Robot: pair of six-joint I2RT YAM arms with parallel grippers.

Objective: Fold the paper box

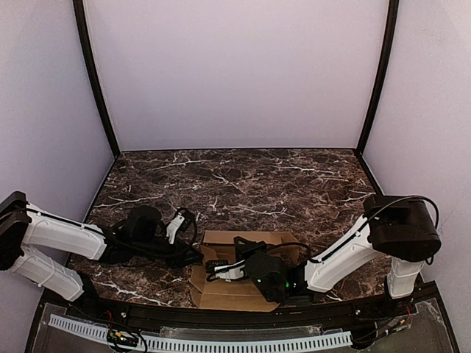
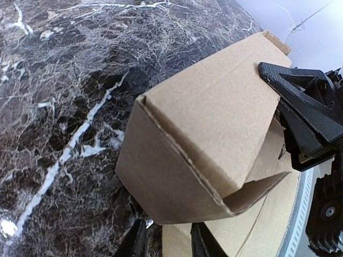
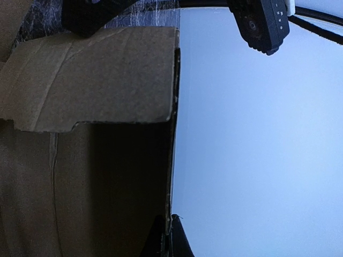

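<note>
Sitting near the marble table's (image 1: 294,176) front edge, between both arms, is the paper box (image 2: 214,118), half-raised, one wall leaning over its flat base. Right gripper (image 3: 167,238) pinches a wall's edge tight. Left gripper (image 2: 167,243) shows jaws parted at the corner. Best bet: hold that pinch steady and push along the crease, not the panel.

The paper box (image 1: 243,294) on table (image 1: 243,184); left pincer (image 1: 197,255) left, right pincer (image 1: 218,269) above
</note>
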